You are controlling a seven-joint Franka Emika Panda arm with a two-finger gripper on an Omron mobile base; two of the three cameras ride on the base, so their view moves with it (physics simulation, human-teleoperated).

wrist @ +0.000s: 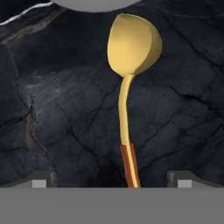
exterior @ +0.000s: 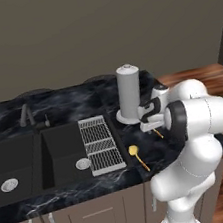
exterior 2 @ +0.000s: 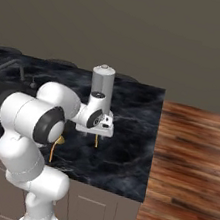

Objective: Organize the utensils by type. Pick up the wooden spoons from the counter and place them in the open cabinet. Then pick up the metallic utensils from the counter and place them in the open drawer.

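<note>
**Q:** Where do your jaws stand, and what lies under them?

**A:** My gripper (wrist: 112,177) hangs over the counter (wrist: 52,113) with its jaws spread as wide as they go, pinching nothing. In the hand view a utensil (wrist: 127,105) lies flat on the black marble between them: yellow round head at twelve o'clock, thin golden stem running down to six, where an orange-brown stretch of handle passes midway between my fingertips (wrist: 41,180).

**Q:** And the rest of the kitchen?

**A:** From the left base view, a second yellow-headed utensil (exterior: 137,156) rests on the counter near the front edge, at about seven o'clock from my hand, beside the drying rack (exterior: 102,144) over the sink (exterior: 64,151). A tall grey canister (exterior: 129,91) stands just beyond my hand, at twelve.

**Q:** What could go wrong from here?

**A:** The stem is slim and lies flush on glossy stone. I judge that closing too high would let it slip out; coming down too hard would jam my tips on the counter. Gripped near the tail, the heavy head may swing and tilt the piece. The canister's base sits close to the head, so a forward drift could knock it. I also cannot yet tell metal from wood for certain, so it might go to the wrong place.
</note>
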